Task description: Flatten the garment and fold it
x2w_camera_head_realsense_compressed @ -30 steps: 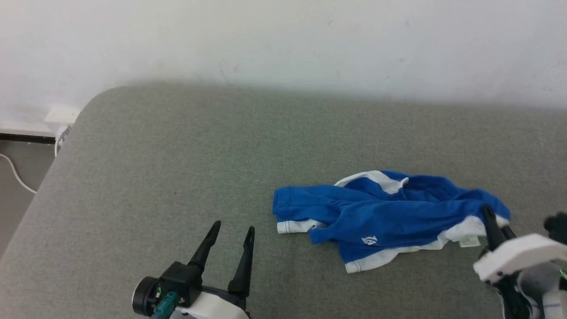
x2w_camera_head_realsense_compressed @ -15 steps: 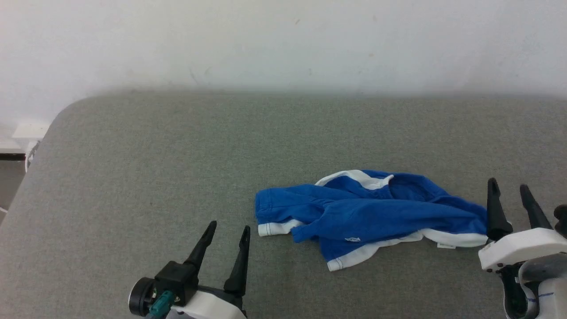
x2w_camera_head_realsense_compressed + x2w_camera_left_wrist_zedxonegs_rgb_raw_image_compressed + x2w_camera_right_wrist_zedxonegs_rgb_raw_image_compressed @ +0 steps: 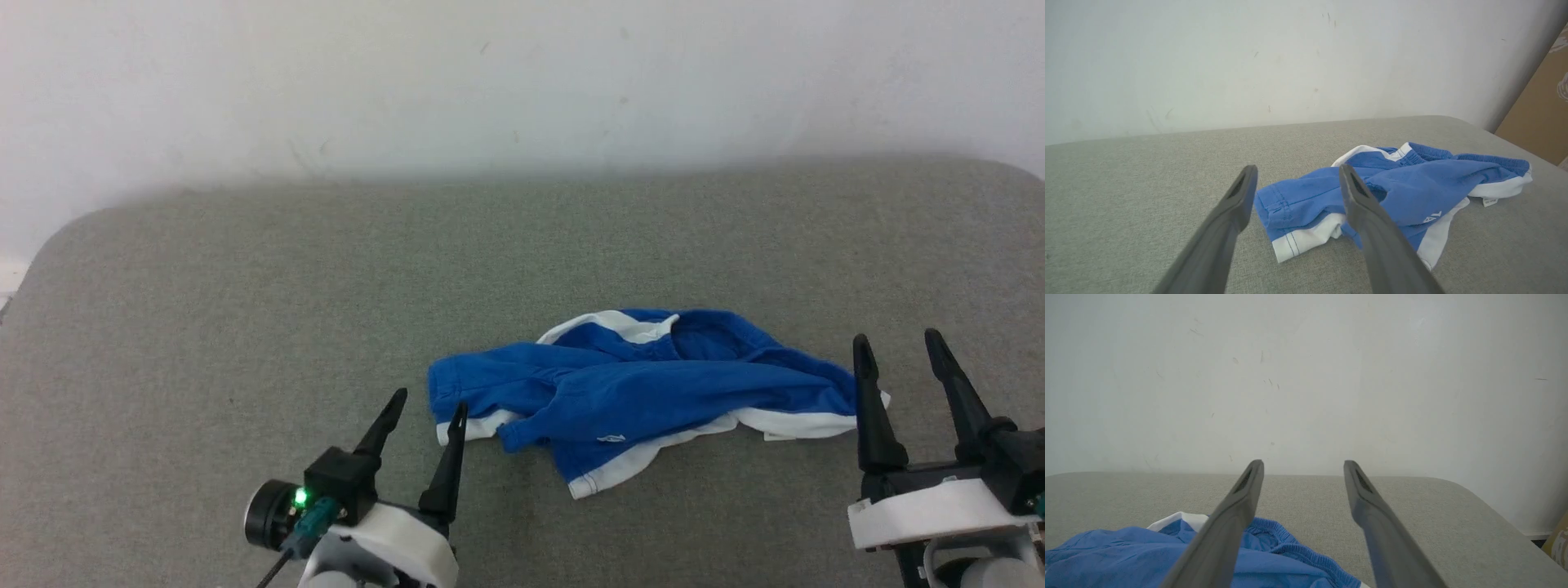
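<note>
Near the front edge of the grey fabric surface (image 3: 245,310), the left gripper (image 3: 430,400) and the right gripper (image 3: 894,336) both have their fingers spread apart and hold nothing. Between them, slightly further in, the crumpled blue garment (image 3: 653,392) lies unfolded, each end just beside a gripper's fingertips. A white wall (image 3: 490,82) rises beyond the far edge.

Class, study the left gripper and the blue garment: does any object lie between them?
Nothing visible does. The open left gripper faces the garment at its left end, over bare grey surface; the open right gripper stands at its right end.
</note>
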